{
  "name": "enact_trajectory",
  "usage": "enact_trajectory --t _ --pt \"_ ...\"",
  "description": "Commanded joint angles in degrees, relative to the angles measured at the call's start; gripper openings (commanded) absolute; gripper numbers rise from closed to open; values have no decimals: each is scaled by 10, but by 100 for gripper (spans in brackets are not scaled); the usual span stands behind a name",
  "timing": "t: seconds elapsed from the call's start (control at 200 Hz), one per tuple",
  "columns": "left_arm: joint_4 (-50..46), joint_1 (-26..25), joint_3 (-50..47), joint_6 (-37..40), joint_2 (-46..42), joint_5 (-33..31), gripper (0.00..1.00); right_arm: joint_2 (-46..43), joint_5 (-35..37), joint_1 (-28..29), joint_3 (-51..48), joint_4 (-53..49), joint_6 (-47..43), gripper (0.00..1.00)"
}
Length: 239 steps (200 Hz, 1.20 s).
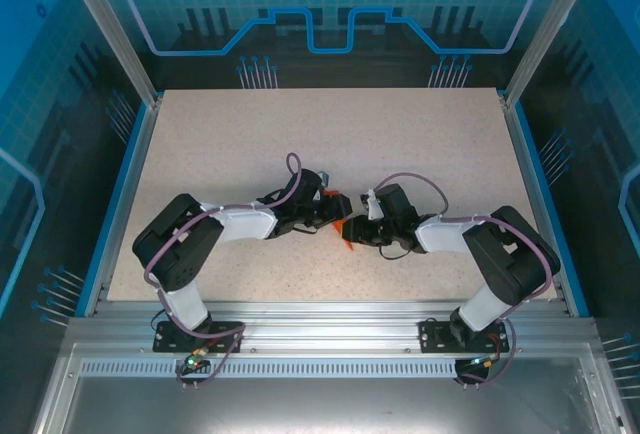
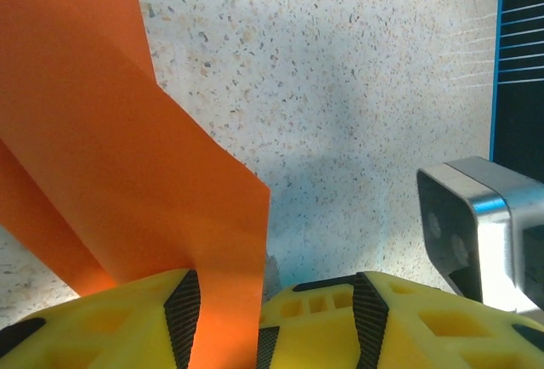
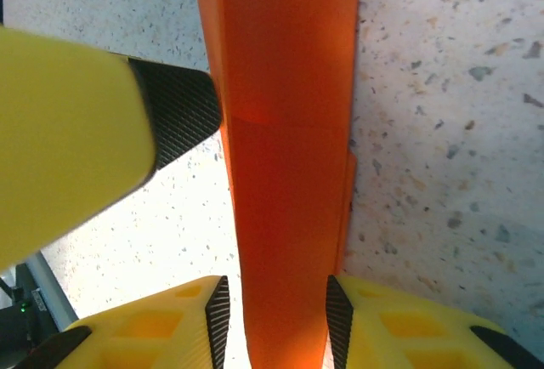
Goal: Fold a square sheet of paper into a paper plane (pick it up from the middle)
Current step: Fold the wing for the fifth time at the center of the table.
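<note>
- Two grippers meet nose to nose at mid-table, the left gripper point(image 1: 330, 216) and the right gripper point(image 1: 362, 237). The orange paper point(image 1: 346, 232) sits between them over the speckled table point(image 1: 200, 154).
- Key relation: the orange paper's long axis runs along the line joining the two grippers. From the right wrist it goes straight ahead out of the gap between the pads point(image 3: 285, 173). From the left wrist it leaves the gap and spreads up and to the left point(image 2: 110, 156). Neither arm is nearer; both have it in their jaws.
- Right jaws: standing apart, with the paper lying in the gap and a sliver of table showing beside one pad. I read this as open, straddling rather than clamping.
- Left jaws: also apart, with paper filling only the left part of the gap and the other gripper's yellow finger in the right part. I cannot tell whether they pinch it.
- A yellow finger point(image 3: 68, 131) with a black pad touches the paper's edge in the right wrist view. I judge it to be the left gripper's.
- Paper: bright orange and plain, folded into a long narrow band with layered edges and a wider angular flap toward the left gripper.
- My judgement: it is thin, so it would buckle if pushed endwise. Any pull should follow the long axis.
</note>
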Motion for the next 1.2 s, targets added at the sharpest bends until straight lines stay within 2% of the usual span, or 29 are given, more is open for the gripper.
enact_trajectory --t 0.0,0.265,0.505,0.81,0.94,1.095,1.19 --pt "-6 7 17 14 11 1 54 -13 22 8 21 -53 -36 39" --pt "-8 8 18 12 11 3 54 8 2 6 31 -43 -37 36" --pt "-12 8 14 11 10 4 53 29 -6 -3 30 -35 -26 21" --pt "-15 8 14 11 8 3 53 35 -22 -10 24 -21 -21 15" --pt "-16 8 15 12 7 4 51 13 -32 -9 23 -23 -35 22" --pt "-13 11 10 3 5 -1 50 -27 29 3 33 -89 -85 36" --pt "-2 12 5 -6 1 1 50 -30 75 21 52 -133 -123 39"
